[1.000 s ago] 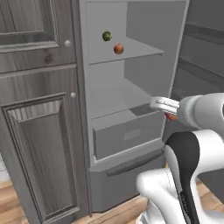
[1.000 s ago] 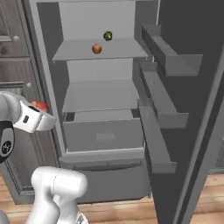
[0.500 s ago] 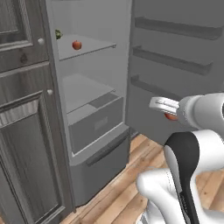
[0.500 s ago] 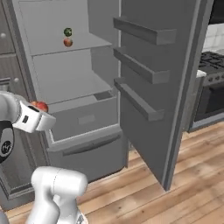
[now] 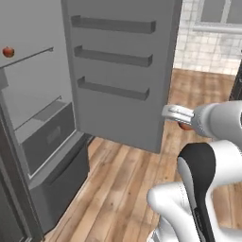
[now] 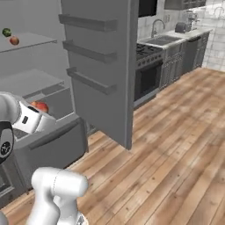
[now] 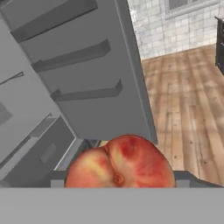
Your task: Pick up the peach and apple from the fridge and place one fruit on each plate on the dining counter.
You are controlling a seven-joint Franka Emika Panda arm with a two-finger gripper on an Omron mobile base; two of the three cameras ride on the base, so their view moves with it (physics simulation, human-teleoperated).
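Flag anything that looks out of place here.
Nothing is spilled or damaged. The fridge door stands wide open, and the gripper carries the peach clear of the shelves, as the task needs.

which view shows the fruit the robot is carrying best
The hand view: the round orange-red peach fills the foreground, its yellow blush and cleft clear. The right base view shows a small red bit beside the wrist; the left base view only a sliver.

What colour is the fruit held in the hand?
The peach is orange-yellow with red blotches, clearest in the hand view.
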